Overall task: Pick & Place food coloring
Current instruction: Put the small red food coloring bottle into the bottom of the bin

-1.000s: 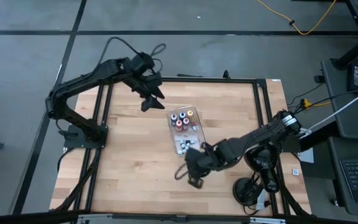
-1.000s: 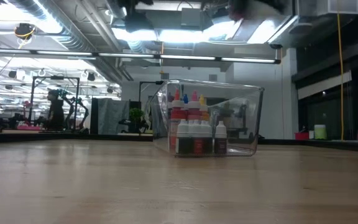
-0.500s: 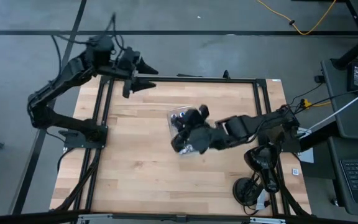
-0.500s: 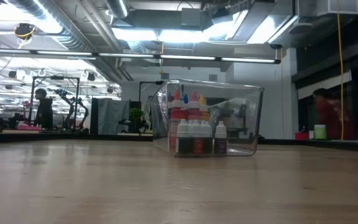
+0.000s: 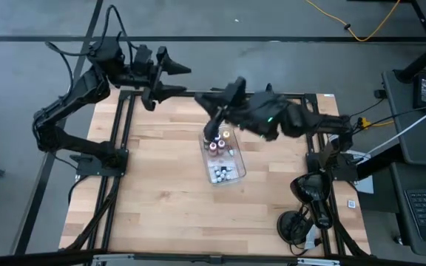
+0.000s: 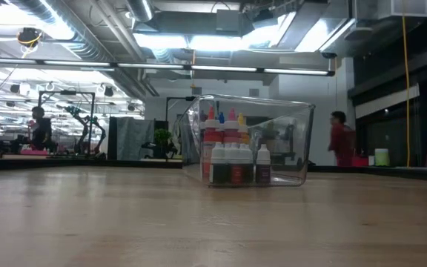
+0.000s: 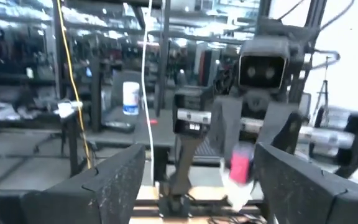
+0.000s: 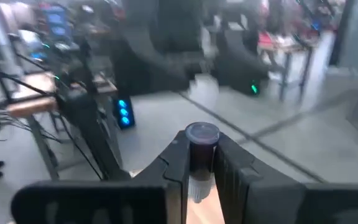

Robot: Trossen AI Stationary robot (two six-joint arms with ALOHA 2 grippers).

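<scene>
Wooden table (image 5: pixel 161 192) inside a black frame on grey floor; low view looks across it into a lit workshop, one person far left of frame, another in red at right.

Left to right in the high view:
- left gripper (image 5: pixel 180 80) sits upper left, past the table's far edge, fingers spread wide, nothing between them. Its wrist view looks at the other arm.
- clear plastic tray (image 5: pixel 234 164) near frame centre, on the table. Food coloring bottles (image 5: pixel 218 145) stand upright inside, packed together (red, blue, yellow and orange tops toward the upper end, white caps toward the lower end). Low view shows the same tray (image 6: pixel 295 141) with the bottles (image 6: pixel 236 152) in rows.
- right gripper (image 5: pixel 211 134) hangs high above the tray, arm reaching in from the right. Fingers pinched on a small bottle (image 8: pixel 199 163) with a white cap, held upside down (label colour unreadable in its wrist view). Left wrist view shows a pink-and-white bottle (image 7: pixel 241 171) at that gripper.
</scene>
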